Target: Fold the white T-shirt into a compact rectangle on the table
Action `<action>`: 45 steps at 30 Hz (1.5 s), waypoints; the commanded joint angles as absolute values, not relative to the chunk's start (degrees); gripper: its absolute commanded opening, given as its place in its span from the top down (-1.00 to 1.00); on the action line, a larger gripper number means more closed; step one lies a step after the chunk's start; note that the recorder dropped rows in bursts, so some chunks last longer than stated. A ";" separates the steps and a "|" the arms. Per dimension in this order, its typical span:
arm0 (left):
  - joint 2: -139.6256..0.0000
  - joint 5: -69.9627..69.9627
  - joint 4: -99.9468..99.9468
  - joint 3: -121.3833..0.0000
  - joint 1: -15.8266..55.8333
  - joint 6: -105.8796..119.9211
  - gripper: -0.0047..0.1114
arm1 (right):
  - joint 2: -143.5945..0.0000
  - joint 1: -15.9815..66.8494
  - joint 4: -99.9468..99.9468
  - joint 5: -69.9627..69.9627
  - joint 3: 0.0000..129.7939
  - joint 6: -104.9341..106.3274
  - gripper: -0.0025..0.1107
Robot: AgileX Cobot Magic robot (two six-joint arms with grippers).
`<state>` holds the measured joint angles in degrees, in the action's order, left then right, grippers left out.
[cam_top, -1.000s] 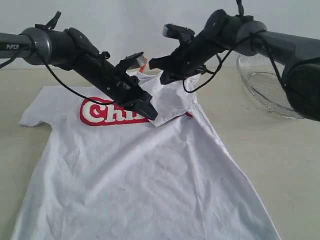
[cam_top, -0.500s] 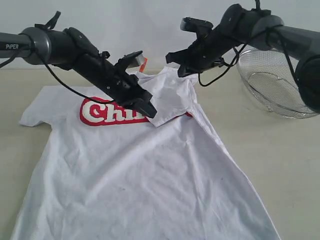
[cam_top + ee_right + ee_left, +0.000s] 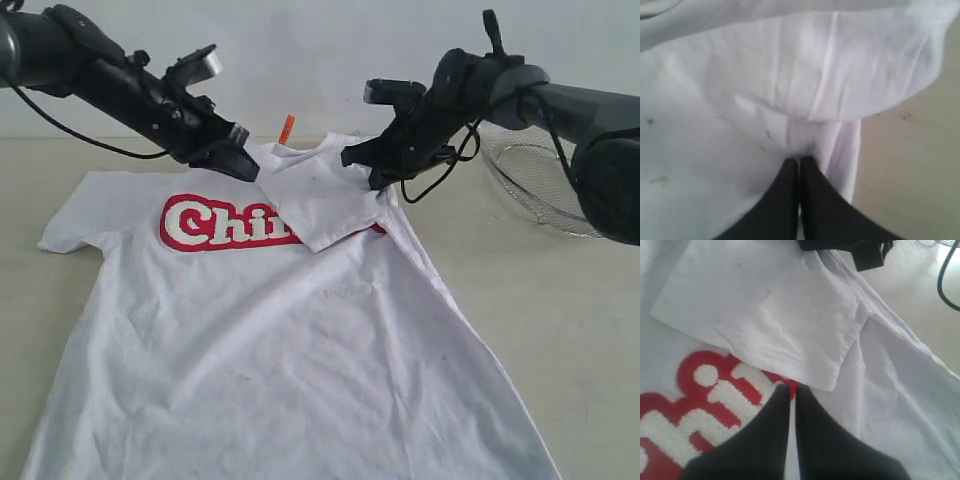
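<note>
White T-shirt point(image 3: 300, 340) lies flat on the tabletop point(image 3: 560, 300), one sleeve point(image 3: 325, 200) folded in; limp, light cotton, so I'd pinch hem corners. Left gripper point(image 3: 245, 168) is closed and empty above the lettering point(image 3: 205, 222). Right gripper point(image 3: 358, 160) is shut at the shoulder fold point(image 3: 805, 100); whether it pinches cloth there is unclear.

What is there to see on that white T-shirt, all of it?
The T-shirt is white, thin, cotton-looking and wrinkled, with a few small dark specks. It lies chest up on the table, an orange tag at the far neck. Red-outlined white letters cross the chest. The sleeve on the exterior view's right is folded inward over their end; the other sleeve lies spread. The right fingers, shut, meet bunched cloth at that shoulder; whether they pinch it is unclear.
</note>
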<state>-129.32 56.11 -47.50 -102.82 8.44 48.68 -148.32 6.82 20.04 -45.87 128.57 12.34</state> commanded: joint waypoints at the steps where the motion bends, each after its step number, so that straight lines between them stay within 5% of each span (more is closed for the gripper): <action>1: -127.83 56.29 -47.36 -103.03 7.09 48.12 0.84 | -143.73 6.32 18.65 -43.57 128.64 12.57 0.96; 45: -127.83 57.85 -47.15 -103.03 6.96 48.12 0.84 | -147.21 3.39 5.91 -48.73 128.64 4.90 0.96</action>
